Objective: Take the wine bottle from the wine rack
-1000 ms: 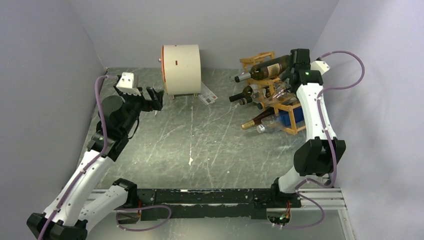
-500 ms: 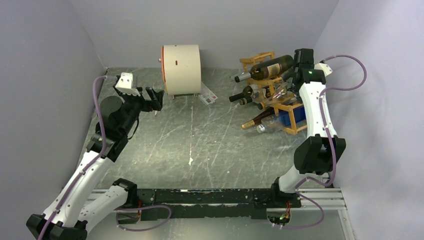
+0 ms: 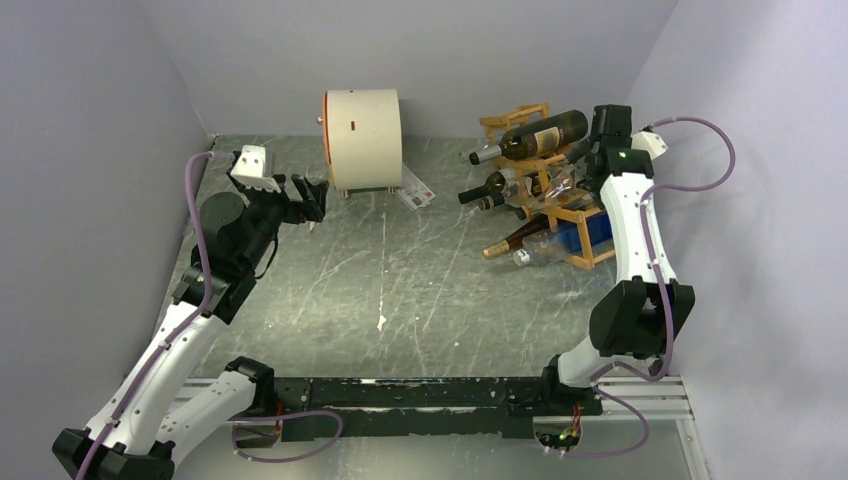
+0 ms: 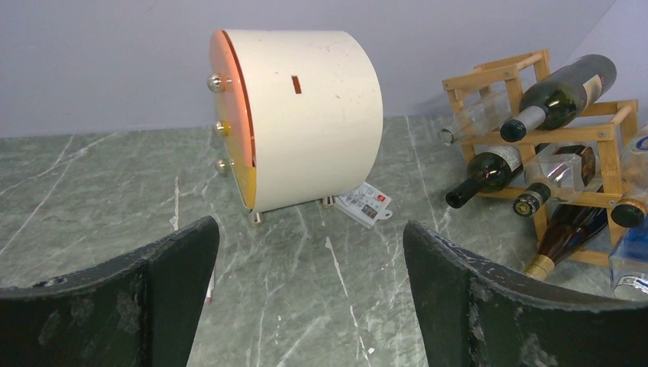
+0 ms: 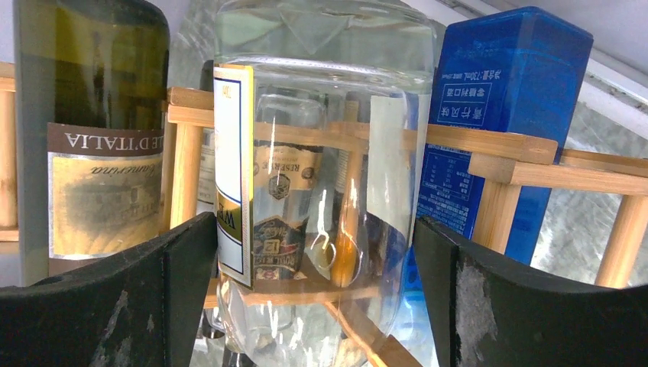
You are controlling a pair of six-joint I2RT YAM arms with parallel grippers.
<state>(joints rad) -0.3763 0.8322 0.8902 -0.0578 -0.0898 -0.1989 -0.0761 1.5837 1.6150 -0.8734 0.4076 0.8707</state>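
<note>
Hovering behind the light orange-brown wooden lattice wine rack (image 3: pixel 518 112), the right pincer (image 5: pixel 313 225) stands spread, seemingly to take a bottle by its base, the clear glass wine bottle (image 3: pixel 540 133) lying tilted in the rack, while the left pincer (image 4: pixel 309 229) hangs spread well apart.

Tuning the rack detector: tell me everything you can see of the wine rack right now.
The wine rack is a light orange-brown lattice of thin wooden sticks that form open square cells in stepped tiers. It stands upright at the far right of the table. Bottles lie in its cells with their necks toward the table's middle. A dark bottle lies tilted near the top, and a blue box sits low down. The open right gripper straddles a clear bottle at the rack's back.
</note>
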